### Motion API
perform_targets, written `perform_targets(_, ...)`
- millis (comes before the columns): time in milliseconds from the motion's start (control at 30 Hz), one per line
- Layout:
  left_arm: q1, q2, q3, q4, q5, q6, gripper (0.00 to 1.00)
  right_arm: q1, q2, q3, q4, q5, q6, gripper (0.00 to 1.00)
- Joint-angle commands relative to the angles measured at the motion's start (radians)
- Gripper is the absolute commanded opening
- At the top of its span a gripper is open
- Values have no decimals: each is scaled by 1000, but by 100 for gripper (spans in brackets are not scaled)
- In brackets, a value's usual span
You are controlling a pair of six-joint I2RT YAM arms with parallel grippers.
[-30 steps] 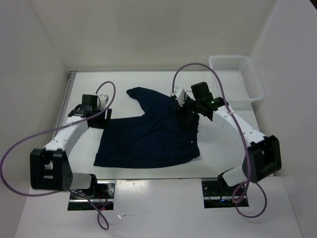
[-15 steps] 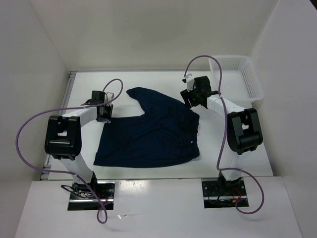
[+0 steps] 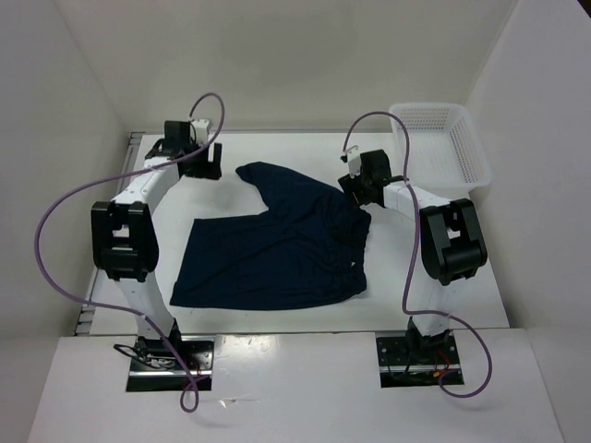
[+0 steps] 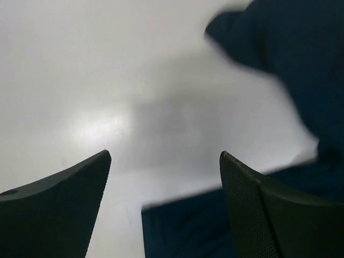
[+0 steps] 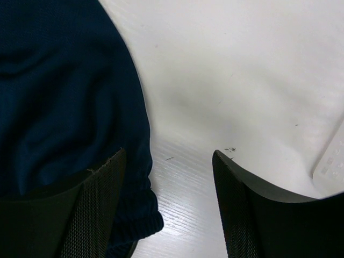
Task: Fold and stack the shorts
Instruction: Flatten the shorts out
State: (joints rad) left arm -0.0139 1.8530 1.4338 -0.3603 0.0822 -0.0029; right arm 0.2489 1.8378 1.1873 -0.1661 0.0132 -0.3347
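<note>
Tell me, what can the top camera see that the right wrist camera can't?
Only the top view shows the whole shorts spread out, the white basket in the far right corner, and the left gripper near the far left corner. Only the right wrist view shows the right gripper up close, its fingers apart, and tiny dark specks on the table. Both show the navy shorts lying on the white table.

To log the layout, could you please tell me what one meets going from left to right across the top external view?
left end effector → shorts → right end effector → white mesh basket
</note>
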Motion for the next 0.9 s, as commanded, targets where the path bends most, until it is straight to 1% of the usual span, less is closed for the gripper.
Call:
perform_targets(0, -9, 144, 153, 30, 152, 3, 90, 6, -9, -20, 69, 18, -17, 71)
perform_targets(67, -32, 204, 255, 21, 178, 3, 90, -3, -18, -20, 69, 18, -26, 71)
perform_targets(200, -66, 325, 341, 40, 189, 3, 91, -3, -18, -49, 59, -5, -44, 71)
perform_targets(333, -106, 420, 413, 49, 189, 3, 92, -13, -28, -60, 40, -18, -62, 71)
perform_targets(367, -119, 451, 424, 49, 171, 3, 92, -13, -28, -72, 40, -18, -63, 71)
perform_targets(500, -139, 498, 471, 49, 172, 3, 92, -22, -19, -81, 40, -18, -87, 71)
perform_targets(567, -150, 509, 471, 40, 206, 3, 82, -22, -18, -81, 40, -18, -87, 71)
perform_targets(633, -159, 509, 482, 0, 229, 3, 69, -22, -9, -81, 31, -31, -87, 71)
perform_targets(667, -159, 509, 482, 0, 240, 3, 53, -22, 0, -81, 16, -42, -87, 71)
perform_targets(700, -159, 509, 473, -11, 240, 3, 43, -22, 0, -81, 7, -68, -98, 68)
perform_targets(733, -159, 509, 461, -11, 240, 3, 31, -22, 9, -81, -12, -81, -113, 57)
perform_targets(767, -159, 496, 452, -11, 240, 3, 19, -22, 9, -81, -24, -96, -113, 50)
perform_targets(800, -159, 496, 442, -11, 216, 3, 0, -22, 9, -81, -35, -111, -130, 43)
perform_targets(833, -159, 464, 423, -11, 205, 3, 0, -22, 20, -72, -35, -130, -130, 36)
perform_targets(867, -159, 447, 413, -23, 205, 3, 0, -22, 20, -72, -47, -130, -141, 19)
